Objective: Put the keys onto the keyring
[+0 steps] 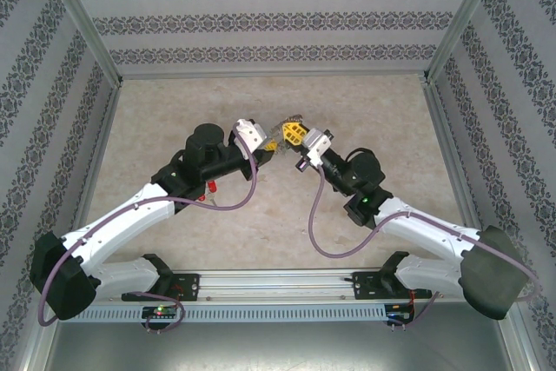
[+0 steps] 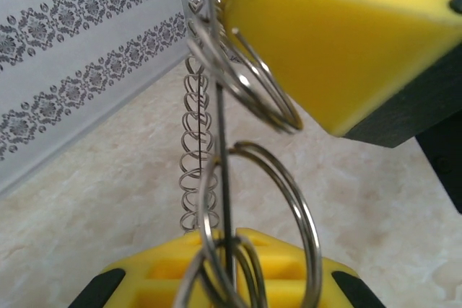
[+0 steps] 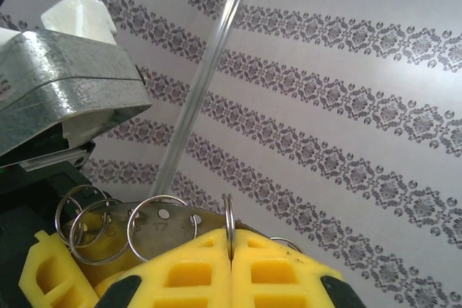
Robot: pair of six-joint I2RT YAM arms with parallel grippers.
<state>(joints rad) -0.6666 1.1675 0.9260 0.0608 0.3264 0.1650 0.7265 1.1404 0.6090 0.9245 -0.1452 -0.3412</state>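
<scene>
Both my pincers meet above the middle of the bench [image 1: 174, 110], tips nearly touching. Left pincer [image 1: 274, 143] comes in from the left, right pincer [image 1: 295, 135] from the right, yellow pads facing each other. The keyring [image 2: 196, 142] is up in the air between them, off the bench.

Left wrist view: keyring seen edge-on, with its scalloped rim running upright from my pads to the top of the frame. A few plain wire loops sit in front of it. My left pincer is closed, pads held slightly apart with several wire rings of the keyring pinched in the seam. The right pincer's yellow finger [image 2: 325, 41] sits at upper right, against the loops at the top.

Right wrist view: my right pincer is fully closed, with 1 thin ring standing edge-on in the seam between the 2 pads. More loops fan out to its left. The left pincer's yellow finger [image 3: 50, 279] is just beside those loops at lower left. So each pincer grips the keyring, 1 from each side.

The keys [image 1: 211, 187] are 2 small red specks on the bench just beside my left arm [image 1: 130, 215]. They lie near each other, well apart from both pincers and the keyring, on the near side. Blades too small to make out.
</scene>
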